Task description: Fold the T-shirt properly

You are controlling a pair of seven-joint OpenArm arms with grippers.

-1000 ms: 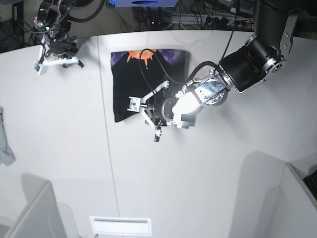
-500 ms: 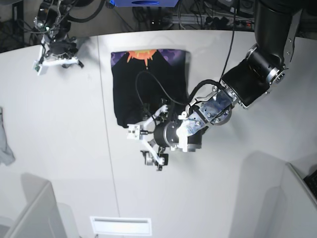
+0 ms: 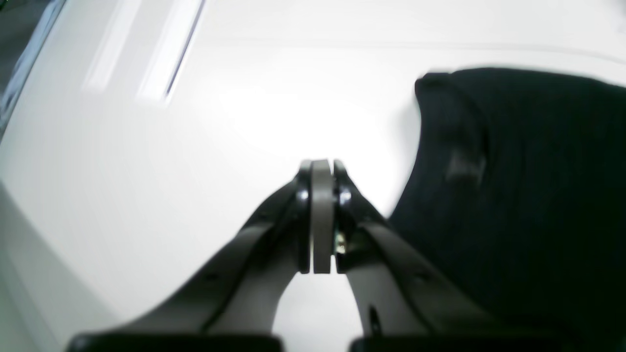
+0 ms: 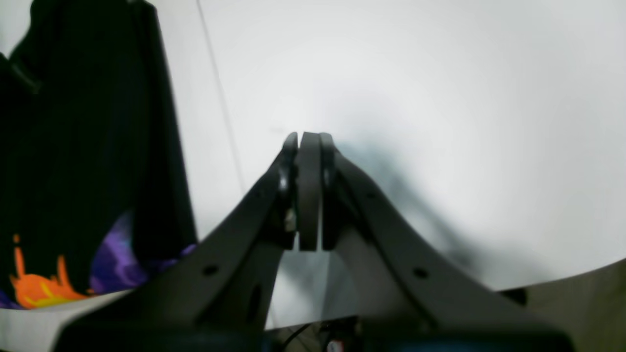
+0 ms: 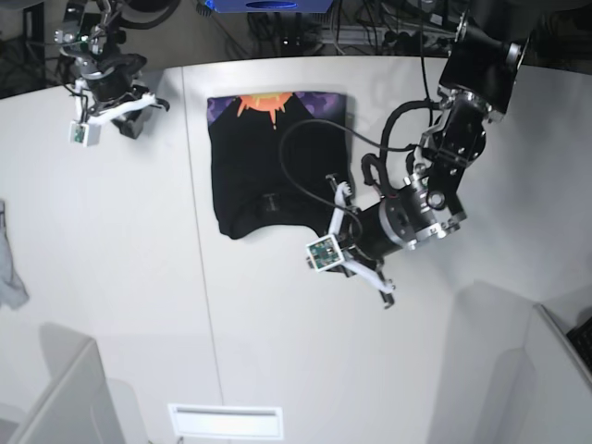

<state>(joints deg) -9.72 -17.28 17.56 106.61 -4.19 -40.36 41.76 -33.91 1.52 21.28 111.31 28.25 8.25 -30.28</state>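
Left wrist view: left gripper closed, holding nothing, over bare white desk; black T-shirt just beside it.

Right wrist view: right gripper closed and empty above the desk, T-shirt apart from it, orange and purple print visible at one edge.

Base view: T-shirt lies folded on the desk; pale grey scrap far from the T-shirt, at the desk's edge.

White table; pale grey cloth at edge.
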